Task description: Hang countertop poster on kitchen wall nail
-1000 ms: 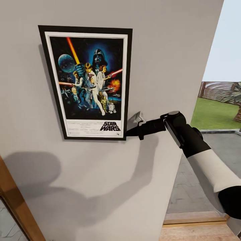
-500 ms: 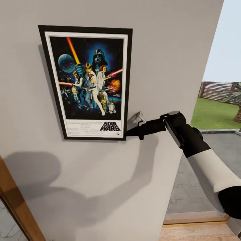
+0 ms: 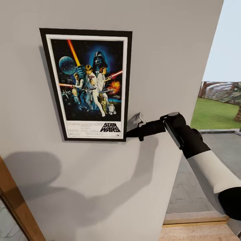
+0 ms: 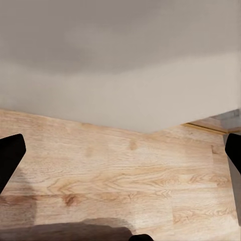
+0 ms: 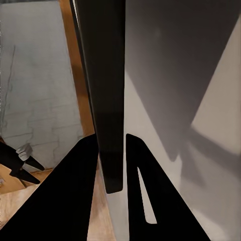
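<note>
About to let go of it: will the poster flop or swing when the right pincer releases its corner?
The poster probably stays stiff: its black frame reads as a straight, flat slab between the right pincer fingers. It may swing slightly, since it already sits a little tilted against the wall. No nail is visible, so support is uncertain.

Ahead of you stands a plain light grey wall (image 3: 100, 187), crossed by broad soft shadows toward 6 and 7 o'clock. A slanted wooden door frame (image 3: 15, 204) edges it at 7 o'clock, and at 5 o'clock lies a wooden floor (image 3: 197, 231), its pale grain close up below the wall (image 4: 125, 165). At 3 o'clock you see an opening onto grey paving (image 3: 214, 157), a green lawn (image 3: 214, 113) and a slatted fence (image 3: 217, 90) under pale sky.
</note>
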